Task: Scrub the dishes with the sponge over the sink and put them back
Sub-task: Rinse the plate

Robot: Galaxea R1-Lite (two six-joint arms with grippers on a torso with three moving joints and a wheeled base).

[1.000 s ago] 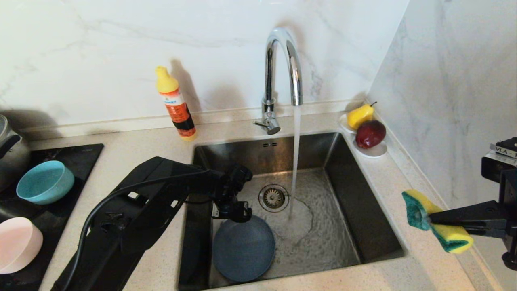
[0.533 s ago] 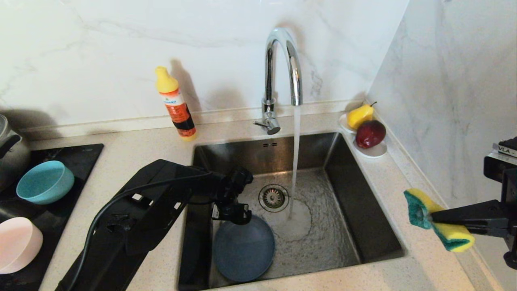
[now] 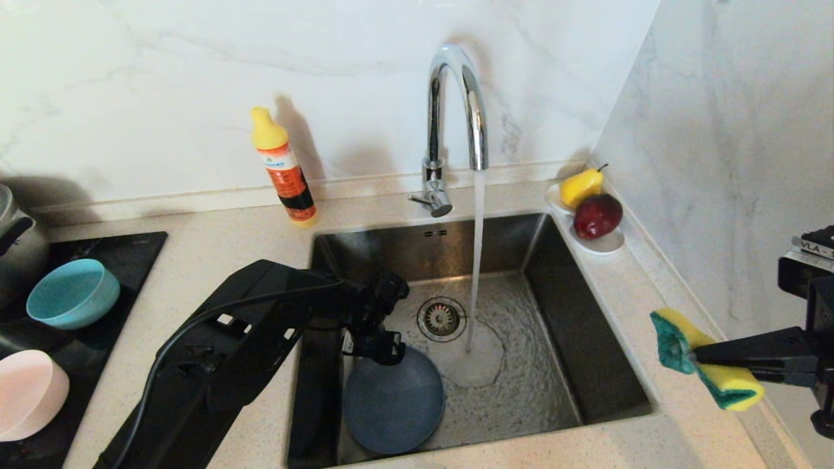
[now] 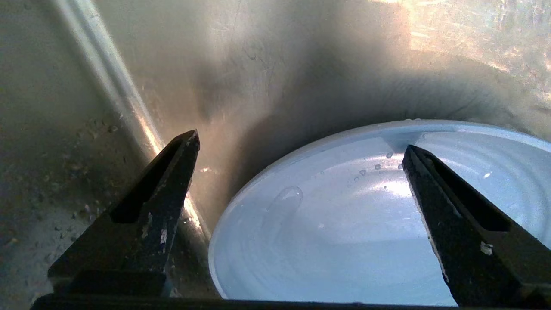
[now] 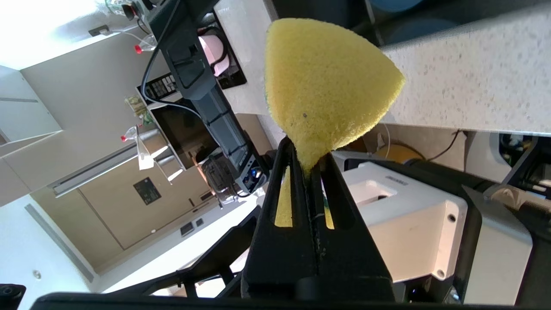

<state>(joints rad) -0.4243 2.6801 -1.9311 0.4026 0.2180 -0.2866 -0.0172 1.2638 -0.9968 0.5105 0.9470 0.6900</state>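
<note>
Little is changed from a second earlier. The left hand [image 3: 381, 348] is kept low inside the sink [image 3: 554, 260], spread wide above the far rim of the slate-blue plate [image 3: 394, 407], lowered only slightly; nothing is gripped. The plate is left lying by the sink's near-left corner, beside the running water. The sponge [image 3: 707, 368] is kept pinched at its waist by the right hand [image 3: 694, 357], right of the sink above the worktop [image 3: 619, 286], barely shifted.

We see our left claw [image 3: 378, 348] inside the square brushed steel sink [image 3: 554, 339], at the rim of the flat slate-blue plate [image 3: 394, 407]; our right claw [image 3: 700, 358] pinches the yellow-and-green foam sponge [image 3: 707, 367] above the speckled surface [image 3: 612, 280].
</note>
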